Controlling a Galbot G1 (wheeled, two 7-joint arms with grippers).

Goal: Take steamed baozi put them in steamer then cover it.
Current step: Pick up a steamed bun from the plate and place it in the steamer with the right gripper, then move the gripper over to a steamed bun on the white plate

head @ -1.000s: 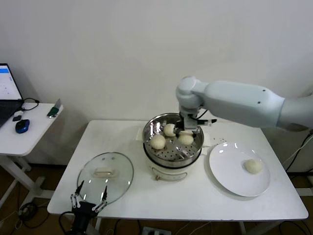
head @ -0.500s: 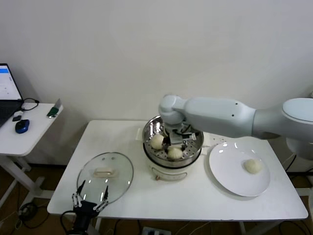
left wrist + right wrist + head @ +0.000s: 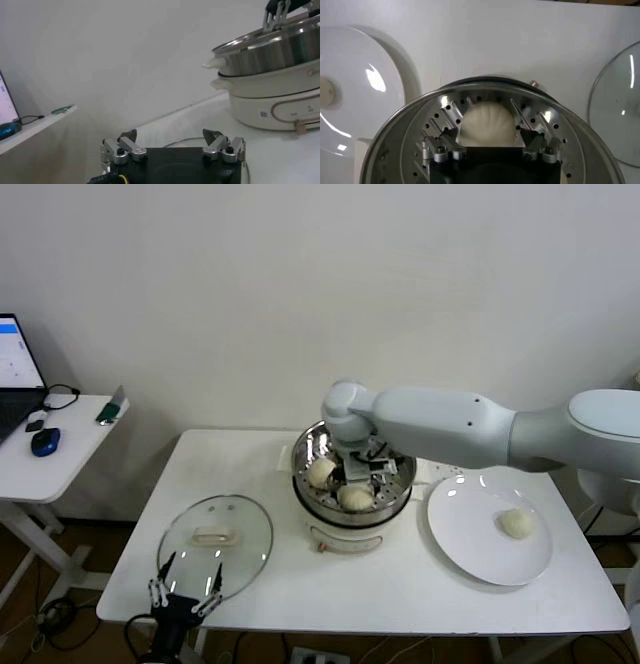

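Start of a brand name, "Mid…", legible on steamer (image 3: pixel 280 75); small unreadable sticker (image 3: pixel 263 113).

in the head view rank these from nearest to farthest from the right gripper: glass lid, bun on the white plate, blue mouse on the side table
1. The bun on the white plate, to the robot's right of the right gripper, which is down inside the steamer.
2. The glass lid, flat on the table at the front left.
3. The blue mouse, far left on the side table.
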